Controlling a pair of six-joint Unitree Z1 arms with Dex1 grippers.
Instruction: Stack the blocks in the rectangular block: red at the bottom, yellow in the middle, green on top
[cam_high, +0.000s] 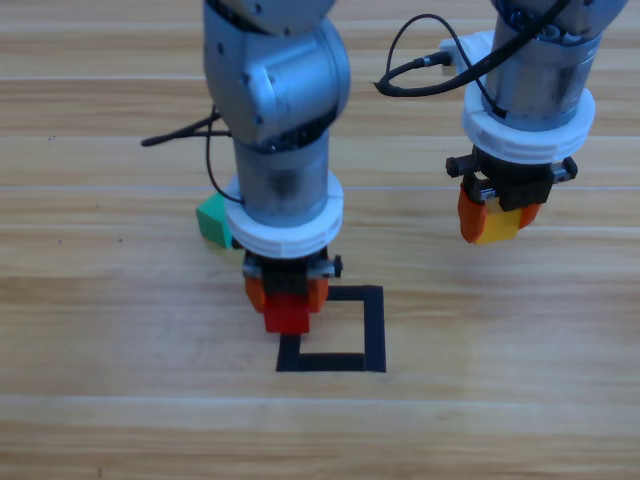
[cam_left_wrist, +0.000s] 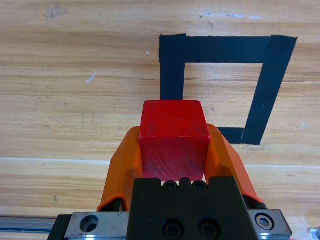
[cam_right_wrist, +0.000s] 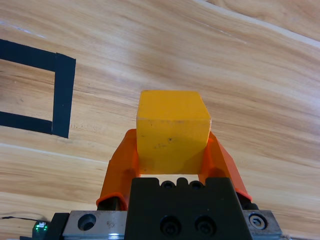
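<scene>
My left gripper (cam_high: 287, 300) is pinching the red cube (cam_high: 287, 314) right at the left edge of the black tape square (cam_high: 372, 330). Right gripper (cam_high: 497, 215) clamps the yellow cube (cam_high: 500, 224), well off to the right. Green cube (cam_high: 214, 220) sits behind the left arm. No readable writing anywhere.

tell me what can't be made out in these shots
- green cube: high view, partly hidden behind the left arm; absent from both wrist views.
- tape outline: high view, its left side covered by the left gripper and red cube.
- yellow cube: high view, partly hidden by the right gripper.
</scene>
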